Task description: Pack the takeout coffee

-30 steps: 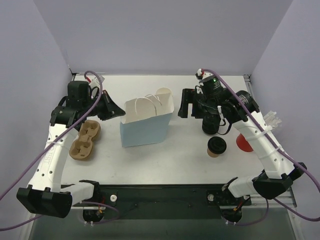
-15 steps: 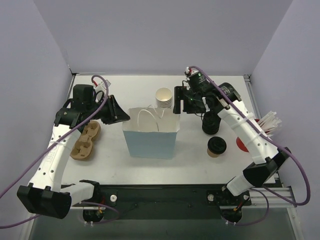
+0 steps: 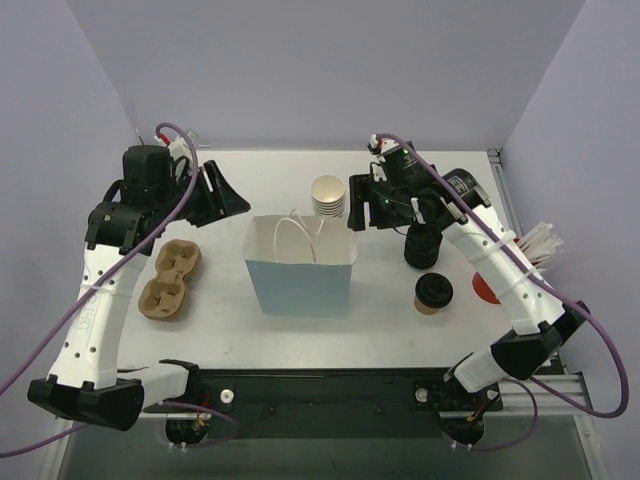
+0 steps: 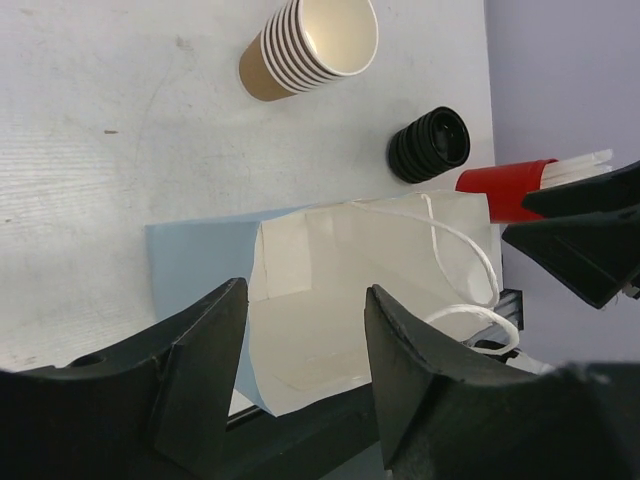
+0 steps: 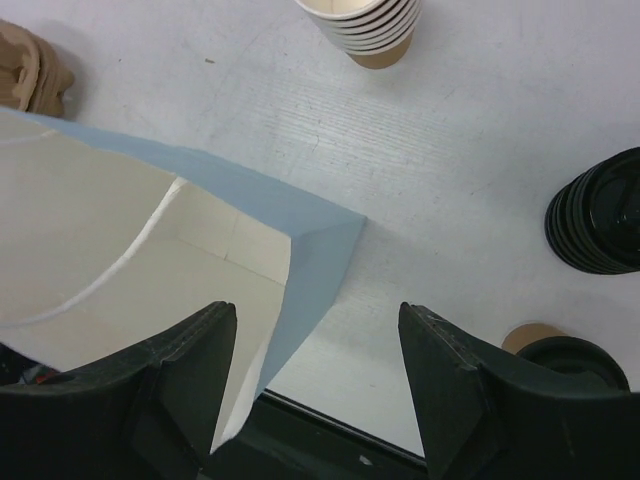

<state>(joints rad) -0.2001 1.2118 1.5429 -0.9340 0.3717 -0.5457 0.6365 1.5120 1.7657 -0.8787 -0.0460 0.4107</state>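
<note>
Overhead view with both wrist views. An open paper bag (image 3: 300, 285), pale blue outside and white inside with white string handles, stands at the centre of the worktop (image 3: 380, 325). The takeout coffee (image 3: 433, 293), upright with its black lid on, stands to the bag's right, nearer the near edge, held by neither arm. Just behind it is a stack of black lids (image 3: 421, 246); a red cup (image 3: 490, 287) stands beside it toward the right edge. A stack of lidless tan cups (image 3: 327, 195) stands behind the bag. A pulp cup carrier (image 3: 170, 280) lies near the left edge. The left fingers (image 4: 200, 370) are spread and empty, beside the bag's far-left corner. The right fingers (image 5: 170, 385) are spread above the bag's far-right corner, pinching nothing.
</note>
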